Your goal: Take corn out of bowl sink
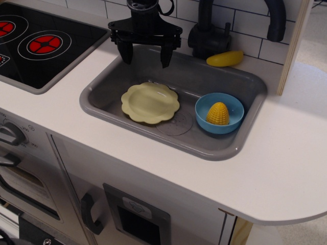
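Inside the sink: grey rectangular toy sink (232,148) with rounded corners, set into a white countertop (286,168); taken here as the landmark.
Bowl: small round light-blue plastic bowl (204,116), resting on the floor of the sink at its right end, close to the right wall.
Corn: stubby yellow-orange toy corn cob (218,113) with bumpy kernel rows, sitting inside the bowl, tip pointing up and away, untouched.
Plate: pale yellow scalloped plastic plate (150,102), lying flat on the floor of the sink left of centre, apart from the bowl.
Drain: faint round drain mark (179,125) on the sink floor, between plate and bowl, partly under the plate's edge.
Claw: black two-fingered gripper (145,55), hovering above the back left rim of the sink, fingers spread wide apart and pointing down, empty.
Faucet: black toy faucet (209,35), standing behind the sink's back rim.
Banana: smooth yellow banana-like toy (225,58), lying on the countertop behind the sink, just right of the faucet base.
Stove: black cooktop with red burner rings (45,44), well left of the sink.
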Tool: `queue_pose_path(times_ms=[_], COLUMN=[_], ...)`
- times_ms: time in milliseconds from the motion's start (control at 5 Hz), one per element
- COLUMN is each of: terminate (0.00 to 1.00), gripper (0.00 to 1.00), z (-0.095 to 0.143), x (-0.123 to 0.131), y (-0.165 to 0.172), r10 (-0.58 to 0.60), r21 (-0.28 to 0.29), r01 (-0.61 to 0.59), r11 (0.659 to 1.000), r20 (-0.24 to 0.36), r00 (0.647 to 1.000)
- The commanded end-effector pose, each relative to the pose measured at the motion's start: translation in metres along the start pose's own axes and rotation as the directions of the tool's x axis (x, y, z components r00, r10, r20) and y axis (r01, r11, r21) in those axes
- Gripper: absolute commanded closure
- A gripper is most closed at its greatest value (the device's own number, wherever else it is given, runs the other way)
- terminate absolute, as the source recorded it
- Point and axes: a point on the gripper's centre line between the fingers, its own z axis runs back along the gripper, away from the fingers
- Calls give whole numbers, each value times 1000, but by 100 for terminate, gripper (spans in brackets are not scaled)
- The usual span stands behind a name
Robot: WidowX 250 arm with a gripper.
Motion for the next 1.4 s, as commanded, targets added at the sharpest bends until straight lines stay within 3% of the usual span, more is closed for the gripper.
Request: queue_pose_path(times_ms=[0,200,400,600,1200], terminate=[0,0,0,0,0], gripper=[0,0,0,0,0], z=[0,7,14,13,-8], x=[0,-21,-35,-38,-33], y=[0,-18,-45,-66,-106], r10=[0,32,42,63,136], r21=[0,-57,-83,-102,-71], r01=[0,-33,-40,-63,-136], r11=[1000,998,996,993,988], r20=[0,-5,22,-2,-4], r00=[1000,999,999,998,991])
